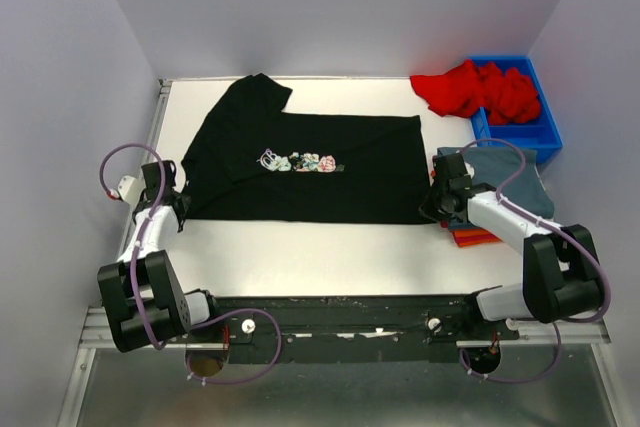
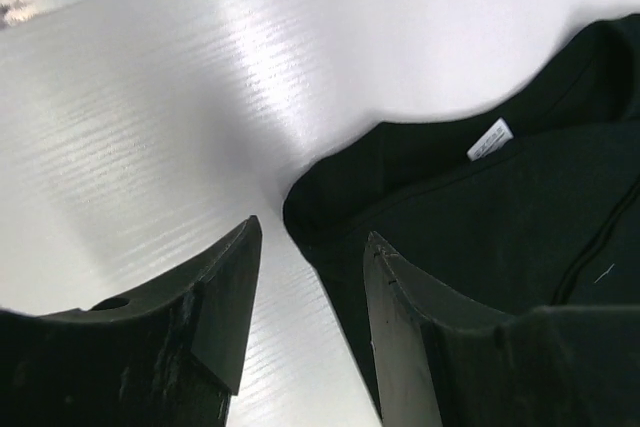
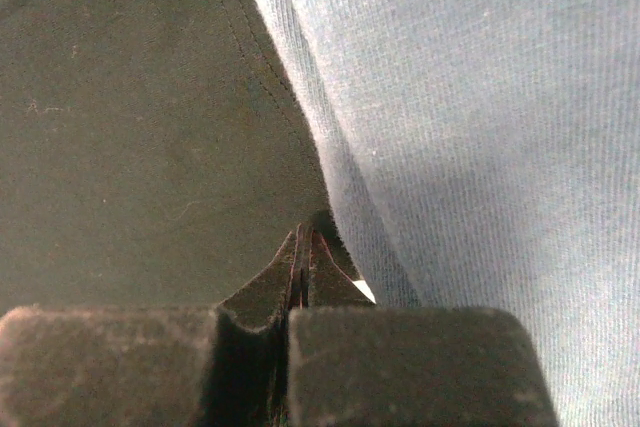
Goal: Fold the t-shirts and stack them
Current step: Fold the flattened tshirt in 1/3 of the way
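Observation:
A black t-shirt (image 1: 300, 162) with a small white, teal and pink print lies spread flat on the white table (image 1: 330, 257). My left gripper (image 1: 172, 202) stands open at its near-left edge. In the left wrist view the shirt's dark folded edge (image 2: 330, 187) and a white neck label (image 2: 490, 139) lie just beyond the open fingers (image 2: 225, 287). My right gripper (image 3: 304, 239) is shut, its tips at the black shirt's near-right corner (image 3: 150, 127), beside a folded slate-blue t-shirt (image 3: 480, 97). I see no cloth between its tips. The slate-blue shirt (image 1: 512, 179) lies on an orange one (image 1: 475, 238). A red t-shirt (image 1: 470, 87) drapes over the bin.
A blue plastic bin (image 1: 535, 132) stands at the back right corner, partly off the table. Grey walls close in on the left, back and right. The folded stack sits right behind my right gripper (image 1: 438, 205).

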Controlling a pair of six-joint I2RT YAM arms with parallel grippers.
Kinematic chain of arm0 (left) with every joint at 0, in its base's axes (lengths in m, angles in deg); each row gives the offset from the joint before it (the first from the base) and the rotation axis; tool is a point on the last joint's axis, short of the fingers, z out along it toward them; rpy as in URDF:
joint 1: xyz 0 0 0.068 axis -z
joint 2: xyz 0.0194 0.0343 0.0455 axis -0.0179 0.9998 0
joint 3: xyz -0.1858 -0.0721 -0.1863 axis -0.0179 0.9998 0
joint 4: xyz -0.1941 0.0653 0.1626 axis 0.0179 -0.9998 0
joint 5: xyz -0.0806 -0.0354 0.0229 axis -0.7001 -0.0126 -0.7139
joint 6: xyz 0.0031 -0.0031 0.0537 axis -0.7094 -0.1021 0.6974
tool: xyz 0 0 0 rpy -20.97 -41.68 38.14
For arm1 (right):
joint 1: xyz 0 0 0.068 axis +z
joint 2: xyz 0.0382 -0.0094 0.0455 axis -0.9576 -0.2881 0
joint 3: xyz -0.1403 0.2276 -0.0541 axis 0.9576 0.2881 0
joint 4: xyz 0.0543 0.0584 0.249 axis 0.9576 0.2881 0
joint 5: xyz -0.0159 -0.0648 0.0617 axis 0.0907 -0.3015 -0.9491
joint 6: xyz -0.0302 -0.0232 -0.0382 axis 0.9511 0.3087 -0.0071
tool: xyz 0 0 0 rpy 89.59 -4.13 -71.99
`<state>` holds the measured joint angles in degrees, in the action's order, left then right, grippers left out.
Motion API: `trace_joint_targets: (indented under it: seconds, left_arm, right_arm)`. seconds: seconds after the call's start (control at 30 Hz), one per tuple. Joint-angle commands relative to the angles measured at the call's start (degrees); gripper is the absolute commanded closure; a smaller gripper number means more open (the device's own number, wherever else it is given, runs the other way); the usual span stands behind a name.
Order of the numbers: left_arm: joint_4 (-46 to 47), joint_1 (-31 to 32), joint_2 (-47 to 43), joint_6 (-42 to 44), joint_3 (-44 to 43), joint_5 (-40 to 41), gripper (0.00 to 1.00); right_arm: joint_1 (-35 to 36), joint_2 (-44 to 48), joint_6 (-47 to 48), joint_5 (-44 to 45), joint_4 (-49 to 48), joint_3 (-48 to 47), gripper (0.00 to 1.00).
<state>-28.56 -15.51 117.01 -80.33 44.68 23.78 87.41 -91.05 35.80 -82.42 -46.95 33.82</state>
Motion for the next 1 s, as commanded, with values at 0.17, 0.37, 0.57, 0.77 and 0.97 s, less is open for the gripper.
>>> trace_joint_targets:
  seconds: [0.17, 0.37, 0.57, 0.77, 0.97]
  left_arm:
    - [5.6, -1.3, 0.7, 4.6, -2.7, -3.0, 0.5]
    - [2.2, -1.0, 6.1, 8.1, -5.9, -4.7, 0.47]
    - [1.5, -0.4, 8.1, 9.9, -6.5, -4.2, 0.47]
    - [0.5, 2.0, 11.5, 11.1, -8.0, -3.6, 0.48]
    - [-0.4, 2.5, 14.2, 11.7, -9.2, -1.5, 0.83]
  right_arm:
    - [0.0, -1.0, 0.3, -2.2, -1.3, 0.6, 0.99]
    - [0.0, -2.3, 0.6, -3.4, -1.6, 0.3, 0.99]
    - [0.0, -2.4, 0.8, -3.9, -1.8, 0.2, 0.99]
    - [0.0, -2.9, 0.9, -4.3, -1.8, 0.1, 0.99]
    - [0.0, -3.1, 1.1, -4.6, -1.7, 0.1, 0.99]
